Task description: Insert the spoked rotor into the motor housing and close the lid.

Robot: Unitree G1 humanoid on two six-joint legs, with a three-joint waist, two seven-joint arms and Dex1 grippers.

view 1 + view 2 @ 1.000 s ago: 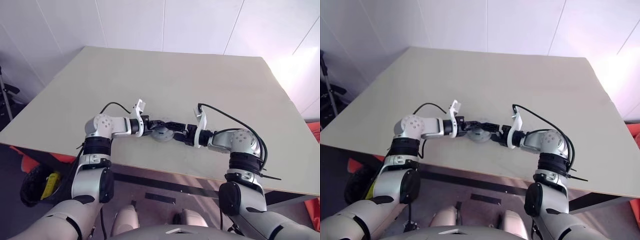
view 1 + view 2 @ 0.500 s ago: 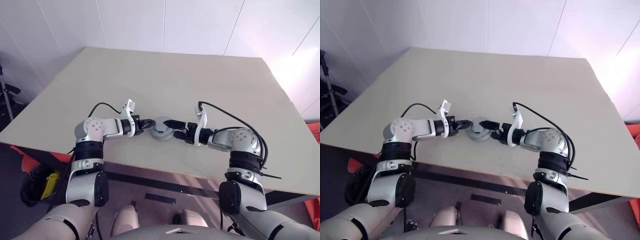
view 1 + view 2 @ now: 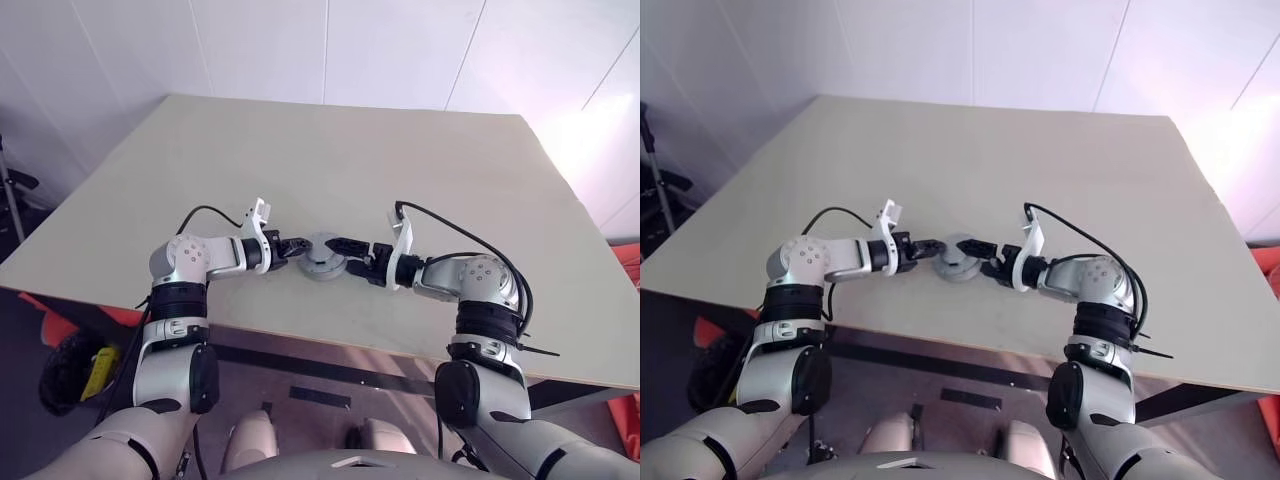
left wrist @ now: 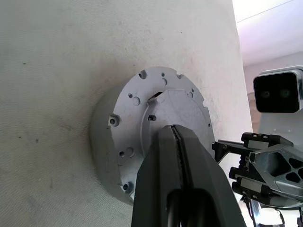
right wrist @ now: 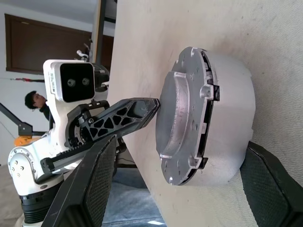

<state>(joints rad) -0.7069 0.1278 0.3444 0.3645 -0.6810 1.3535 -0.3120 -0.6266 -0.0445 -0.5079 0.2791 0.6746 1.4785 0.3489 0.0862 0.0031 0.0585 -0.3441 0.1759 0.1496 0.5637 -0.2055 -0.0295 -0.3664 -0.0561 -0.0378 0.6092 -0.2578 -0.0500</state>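
A round grey metal puck stands on the table near its front edge. Its flat top disc with small screw holes is the lid, and it sits on the motor housing. A thin dark gap shows between them. The spoked rotor is hidden. My left gripper is shut with nothing in it, its tip at the puck's left rim. I cannot tell whether it touches. My right gripper is open at the puck's right side, and its fingers stand wide on either side of the housing.
The beige table stretches bare behind the puck, and its front edge lies just below my arms. A white wall rises behind it. A dark bin with a yellow thing sits on the floor at the lower left.
My left gripper has drawn back to the left, off the top of the puck to its left rim, then held still. The right gripper and the puck have not moved.
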